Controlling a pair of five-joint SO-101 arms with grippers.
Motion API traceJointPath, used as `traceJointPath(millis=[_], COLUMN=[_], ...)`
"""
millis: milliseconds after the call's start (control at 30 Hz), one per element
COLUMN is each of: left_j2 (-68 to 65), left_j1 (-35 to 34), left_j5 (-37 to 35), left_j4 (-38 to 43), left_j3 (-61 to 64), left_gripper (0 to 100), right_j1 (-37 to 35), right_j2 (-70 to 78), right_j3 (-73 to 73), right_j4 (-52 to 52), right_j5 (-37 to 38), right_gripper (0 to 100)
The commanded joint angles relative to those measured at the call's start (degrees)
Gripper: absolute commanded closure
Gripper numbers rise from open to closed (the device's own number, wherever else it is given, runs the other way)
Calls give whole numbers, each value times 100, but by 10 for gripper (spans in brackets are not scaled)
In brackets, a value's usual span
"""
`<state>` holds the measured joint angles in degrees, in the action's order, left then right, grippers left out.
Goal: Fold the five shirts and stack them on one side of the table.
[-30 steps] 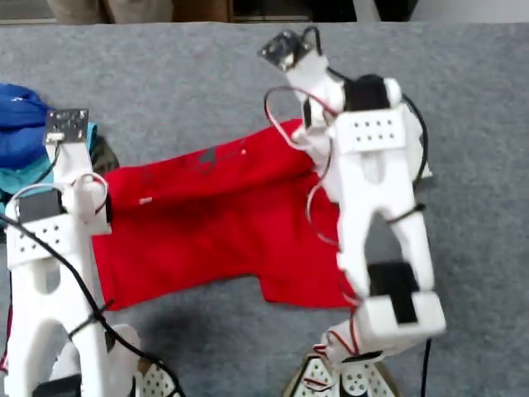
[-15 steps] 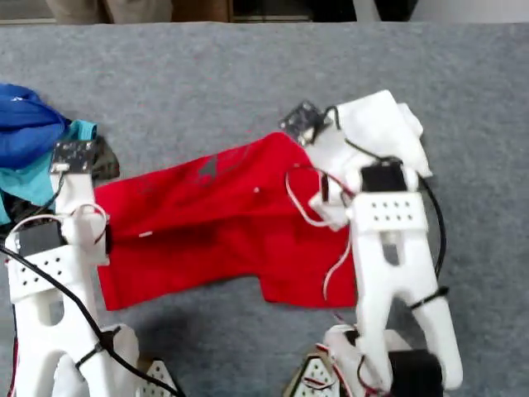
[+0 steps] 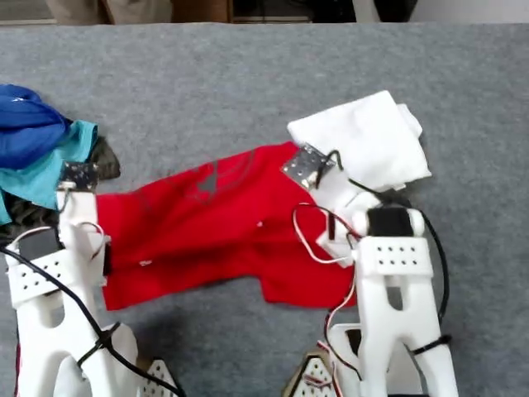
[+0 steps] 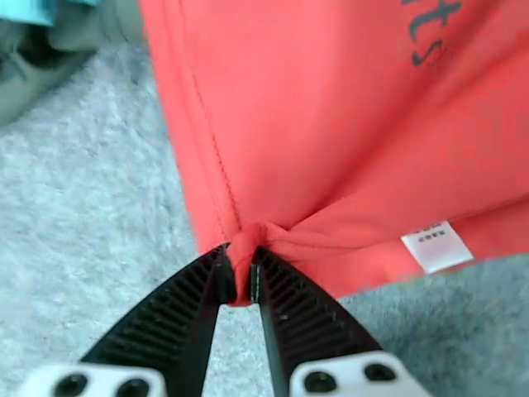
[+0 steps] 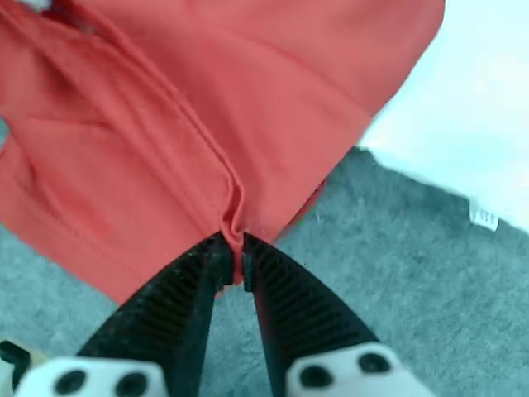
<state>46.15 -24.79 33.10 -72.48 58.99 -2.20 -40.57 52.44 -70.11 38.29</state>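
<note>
Grippers have both drawn back toward the robot's side. The left gripper (image 4: 240, 277) and right gripper (image 5: 232, 252) each pinch a bunched edge of the red shirt (image 3: 207, 223), dragging it nearer across the table (image 3: 248, 74). The folded white shirt (image 3: 364, 136) now lies uncovered beside it, so folding can likely begin.

Prob. 5 shirts (image 3: 198, 223), 2 grippers (image 4: 240, 269)

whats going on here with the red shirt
Two robot arms hold a red shirt that lies on the grey table. The left gripper is shut on its edge near a heap of blue and teal shirts. The right gripper is shut on the opposite edge, beside a folded white shirt.
</note>
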Motion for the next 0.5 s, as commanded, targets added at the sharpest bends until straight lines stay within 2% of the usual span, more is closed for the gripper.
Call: traceJointPath(millis=[0, 233, 467], left_j2=[101, 40, 40], left_j1=[123, 141, 44], left_j5=[246, 607, 1011], left_j4=[-9, -53, -9], left_j3=[97, 123, 211], left_gripper=[981, 981, 980], right_j1=[426, 567, 567], right_j2=[-136, -171, -171], right_j3=[75, 514, 690], right_j4=[26, 18, 26], right_j5=[246, 888, 1143], right_gripper=[998, 998, 998])
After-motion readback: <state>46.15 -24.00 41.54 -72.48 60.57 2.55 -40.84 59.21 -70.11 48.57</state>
